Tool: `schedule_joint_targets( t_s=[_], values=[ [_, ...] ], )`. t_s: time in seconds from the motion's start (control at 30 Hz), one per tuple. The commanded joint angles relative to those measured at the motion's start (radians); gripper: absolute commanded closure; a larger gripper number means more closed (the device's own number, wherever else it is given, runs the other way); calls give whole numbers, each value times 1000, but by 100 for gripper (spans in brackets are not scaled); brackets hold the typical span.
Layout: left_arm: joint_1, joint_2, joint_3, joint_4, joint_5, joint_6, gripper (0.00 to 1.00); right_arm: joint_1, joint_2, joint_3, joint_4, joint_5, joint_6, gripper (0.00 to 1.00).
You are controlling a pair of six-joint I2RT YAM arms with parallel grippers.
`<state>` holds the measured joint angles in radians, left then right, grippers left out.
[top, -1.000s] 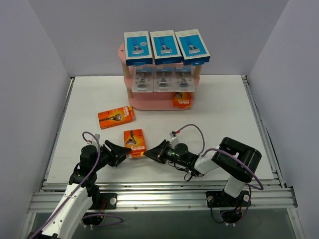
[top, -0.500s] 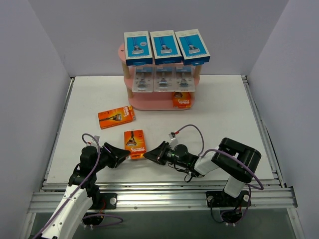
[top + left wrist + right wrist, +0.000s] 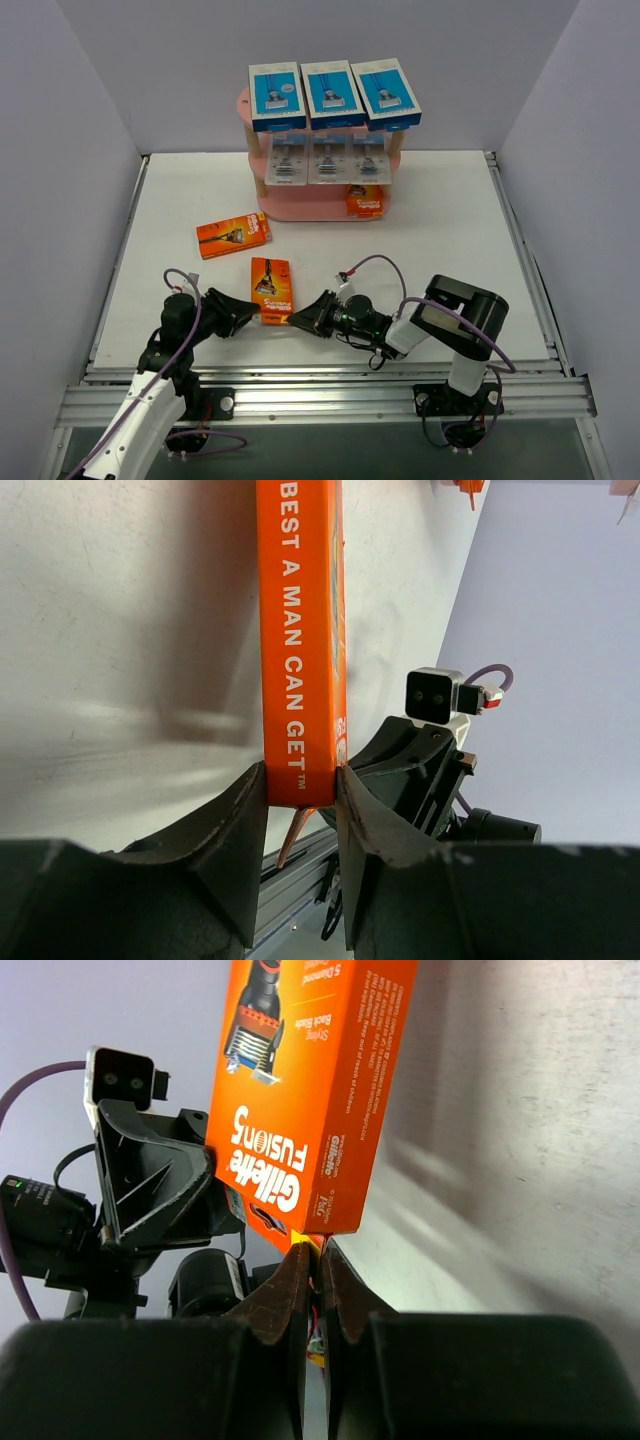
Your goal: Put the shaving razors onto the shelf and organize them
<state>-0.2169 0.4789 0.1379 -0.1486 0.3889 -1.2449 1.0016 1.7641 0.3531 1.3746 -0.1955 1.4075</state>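
Left tool point(image 3: 302, 785) clamped across the thin edge of an orange pack point(image 3: 272, 288). The pack is close to the near edge of the worktop point(image 3: 450, 230), left of centre. Right tool point(image 3: 315, 1252): fingers pressed together, tips touching the pack's near corner.

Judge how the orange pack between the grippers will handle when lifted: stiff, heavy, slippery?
Probably stiff: the orange pack shows straight edges, pinched by the left gripper. Likely light, being a slim box. Its smooth face may slip or pivot.
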Motion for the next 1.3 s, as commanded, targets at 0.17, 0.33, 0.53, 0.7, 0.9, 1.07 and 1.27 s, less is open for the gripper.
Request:
schedule_joint_targets(
  t_s=[0.17,0.33,0.53,0.7,0.9,1.07,1.27],
  values=[
    [1,15,38,41,7,67,98,15,75,-6,563,-50,-16,100],
    [2,7,57,-15,2,120,98,2,75,-11,563,-56,-5,66],
    [4,10,118,-94,-21,220,98,-14,6,-23,468,-55,-27,50],
    [2,27,166,-132,-39,269,98,-14,-225,12,132,-25,-152,38],
    [5,47,183,-124,-35,288,98,17,-599,246,-1033,328,-401,26],
    [4,61,184,-111,-27,297,98,94,-657,461,-1616,772,-492,16],
    [5,81,198,-115,-16,315,98,111,-641,561,-1825,1043,-552,0]
  ],
)
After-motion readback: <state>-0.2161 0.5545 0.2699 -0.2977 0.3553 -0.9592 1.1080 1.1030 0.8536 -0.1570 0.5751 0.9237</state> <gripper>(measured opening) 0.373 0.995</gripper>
